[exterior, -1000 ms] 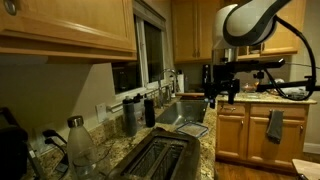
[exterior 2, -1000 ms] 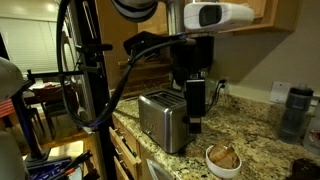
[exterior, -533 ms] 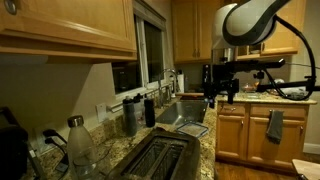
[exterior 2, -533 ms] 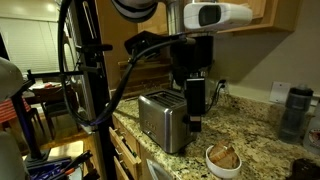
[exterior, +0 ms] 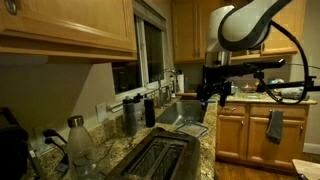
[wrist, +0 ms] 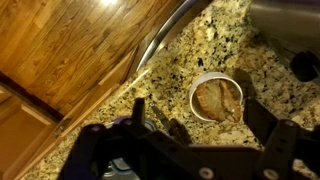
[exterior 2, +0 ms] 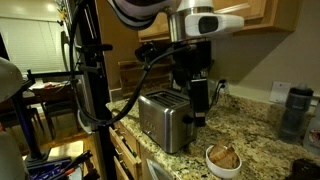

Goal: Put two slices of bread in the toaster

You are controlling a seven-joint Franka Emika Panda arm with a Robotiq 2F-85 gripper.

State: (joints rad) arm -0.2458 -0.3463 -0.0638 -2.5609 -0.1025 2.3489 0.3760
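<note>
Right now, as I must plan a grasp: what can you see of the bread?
The bread is tan with browner patches and fills a small round white bowl standing on the speckled granite counter near the toaster. The number of slices cannot be told. Only the bowl touches it; the open gripper hangs above, apart.

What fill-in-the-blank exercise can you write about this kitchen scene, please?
1. The slices of bread lie in a white ____.
2. The claw hangs ____ and holds nothing.
3. The toaster has ____ long slots on top.

Missing words: bowl; open; two
</note>
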